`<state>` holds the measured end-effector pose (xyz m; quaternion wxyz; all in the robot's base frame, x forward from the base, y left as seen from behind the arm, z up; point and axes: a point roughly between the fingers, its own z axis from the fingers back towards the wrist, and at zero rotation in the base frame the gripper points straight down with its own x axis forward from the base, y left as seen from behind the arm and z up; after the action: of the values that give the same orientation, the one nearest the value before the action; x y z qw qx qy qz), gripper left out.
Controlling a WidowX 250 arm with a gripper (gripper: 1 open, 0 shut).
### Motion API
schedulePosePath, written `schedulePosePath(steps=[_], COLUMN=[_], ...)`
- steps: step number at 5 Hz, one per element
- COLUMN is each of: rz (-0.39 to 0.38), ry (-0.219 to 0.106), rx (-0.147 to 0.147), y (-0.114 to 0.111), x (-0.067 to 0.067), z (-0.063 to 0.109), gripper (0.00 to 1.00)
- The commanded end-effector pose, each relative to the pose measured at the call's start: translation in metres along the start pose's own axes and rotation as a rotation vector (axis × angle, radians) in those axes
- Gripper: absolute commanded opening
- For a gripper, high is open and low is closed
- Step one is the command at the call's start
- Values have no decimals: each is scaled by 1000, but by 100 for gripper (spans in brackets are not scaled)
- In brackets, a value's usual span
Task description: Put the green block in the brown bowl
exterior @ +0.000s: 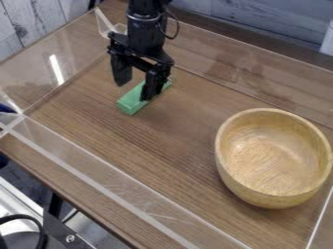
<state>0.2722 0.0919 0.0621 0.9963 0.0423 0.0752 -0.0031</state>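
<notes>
hovering wide open, pincer [139, 85] straddling green block [135, 98] end, empty, brown bowl [275, 157] well apart

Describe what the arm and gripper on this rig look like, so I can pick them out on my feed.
The arm is black and slim, coming down from the top edge of the picture. It ends in a black gripper with a blocky body and two straight, dark fingers. A thin black cable shows beside the wrist. No markings or labels can be made out at this size.
</notes>
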Motion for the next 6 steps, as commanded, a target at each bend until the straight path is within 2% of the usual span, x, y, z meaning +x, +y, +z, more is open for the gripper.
schedulePosePath(steps=[1, 2, 3, 4, 5, 6], rz=[-11, -22, -19, 3, 26, 36], ry=[-79, -79, -82, -93, -108, -107], rx=[21, 16, 33, 29, 27, 22], y=[6, 10, 9, 11, 12, 8], x=[11, 17, 17, 15, 13, 13], z=[17, 13, 5, 3, 3, 0], gripper=[100, 100, 100, 100, 0, 0])
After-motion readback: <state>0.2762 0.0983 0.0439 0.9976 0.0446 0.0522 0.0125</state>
